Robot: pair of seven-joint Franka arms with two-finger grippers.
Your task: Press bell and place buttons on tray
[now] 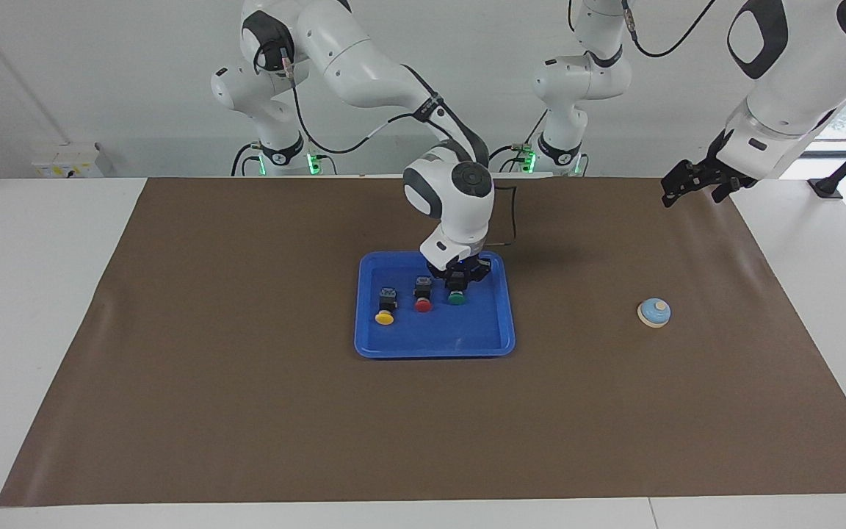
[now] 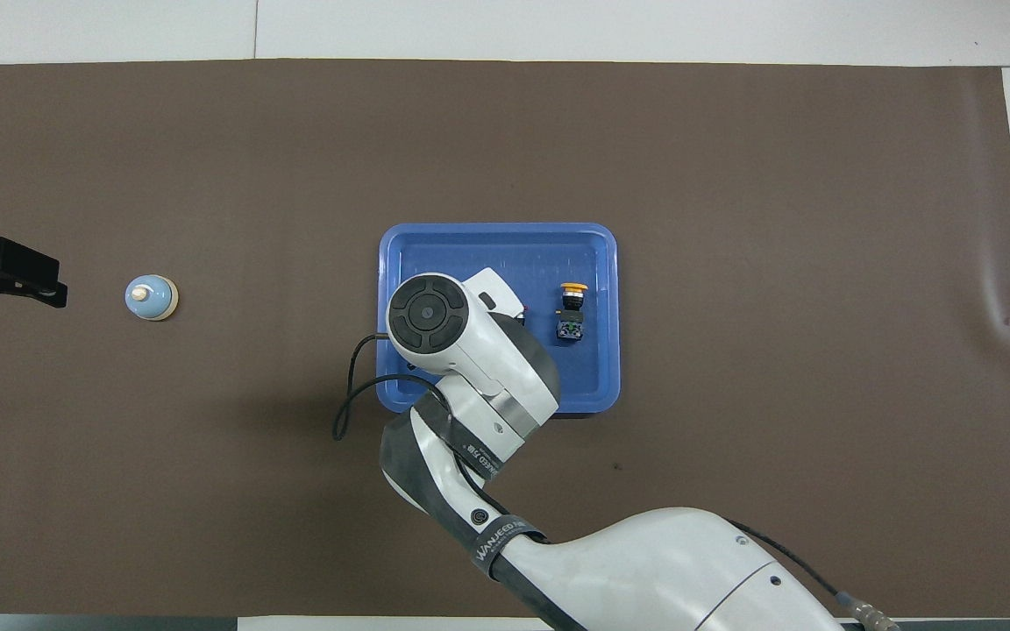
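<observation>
The blue tray (image 1: 434, 345) (image 2: 496, 235) lies mid-table. On it stand the yellow button (image 1: 385, 310) (image 2: 571, 308), the red button (image 1: 423, 298) and the green button (image 1: 456, 297), side by side in a row. The green one is nearest the left arm's end. My right gripper (image 1: 457, 284) reaches down onto the green button, shut on its dark body, with the cap resting on the tray floor. In the overhead view the right arm's wrist hides the green and red buttons. The bell (image 1: 654, 312) (image 2: 152, 298) sits alone toward the left arm's end. My left gripper (image 1: 691, 191) (image 2: 10, 282) waits open, raised beside it.
A brown mat (image 1: 247, 404) covers most of the white table (image 1: 34, 294). The right arm's black cable (image 2: 356, 386) loops off the tray's edge on the side nearer the robots.
</observation>
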